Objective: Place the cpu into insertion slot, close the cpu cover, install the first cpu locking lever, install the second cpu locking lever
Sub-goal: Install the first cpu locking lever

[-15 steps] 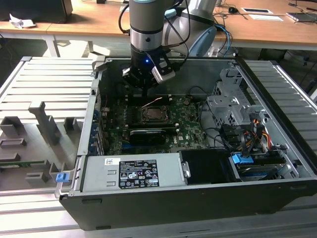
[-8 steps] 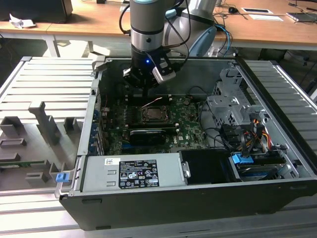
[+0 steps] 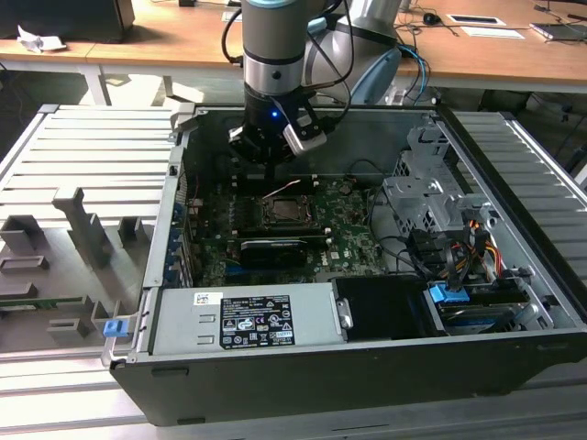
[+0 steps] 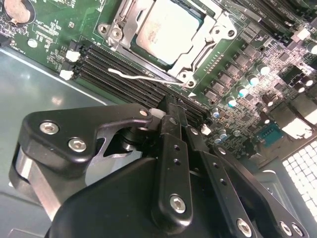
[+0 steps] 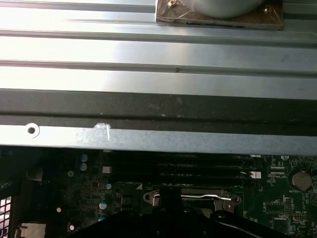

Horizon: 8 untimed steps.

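One cpu [image 4: 166, 29] sits socketed, beyond the claw [image 4: 172, 113]

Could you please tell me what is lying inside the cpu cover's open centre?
The cpu's silvery top fills the cpu cover's open centre in the second wrist view. The socket beneath the cpu is covered.

Silver-grey arm [image 3: 275, 37], black end effector [image 4: 163, 116] (silver screw heads [image 4: 49, 128]).

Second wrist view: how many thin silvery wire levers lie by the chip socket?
1: the thin silvery wire lever runs between the silvery metal cover frame and the black memory slots. Another may be hidden.
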Each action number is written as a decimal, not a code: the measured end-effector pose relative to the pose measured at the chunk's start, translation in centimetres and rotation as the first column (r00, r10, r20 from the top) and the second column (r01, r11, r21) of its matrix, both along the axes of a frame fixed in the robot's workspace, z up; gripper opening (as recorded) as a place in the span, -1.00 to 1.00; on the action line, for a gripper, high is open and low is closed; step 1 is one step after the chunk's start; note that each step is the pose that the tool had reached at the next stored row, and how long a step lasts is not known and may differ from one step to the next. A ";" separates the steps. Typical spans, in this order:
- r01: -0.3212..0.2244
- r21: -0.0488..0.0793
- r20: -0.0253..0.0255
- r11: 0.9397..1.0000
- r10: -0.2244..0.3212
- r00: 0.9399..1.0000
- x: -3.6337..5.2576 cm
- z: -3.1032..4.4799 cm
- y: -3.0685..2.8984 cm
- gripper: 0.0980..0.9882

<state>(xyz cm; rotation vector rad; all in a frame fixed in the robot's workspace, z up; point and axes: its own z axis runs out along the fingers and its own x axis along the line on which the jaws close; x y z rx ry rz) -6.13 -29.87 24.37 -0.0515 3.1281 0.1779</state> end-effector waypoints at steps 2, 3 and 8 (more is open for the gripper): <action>0.000 0.000 0.000 1.000 0.000 1.000 0.02 -0.02 0.00 -0.98; 0.000 0.000 0.000 1.000 0.000 1.000 0.04 -0.03 0.00 -0.98; 0.000 0.000 0.000 1.000 0.000 1.000 0.14 -0.08 0.00 -0.98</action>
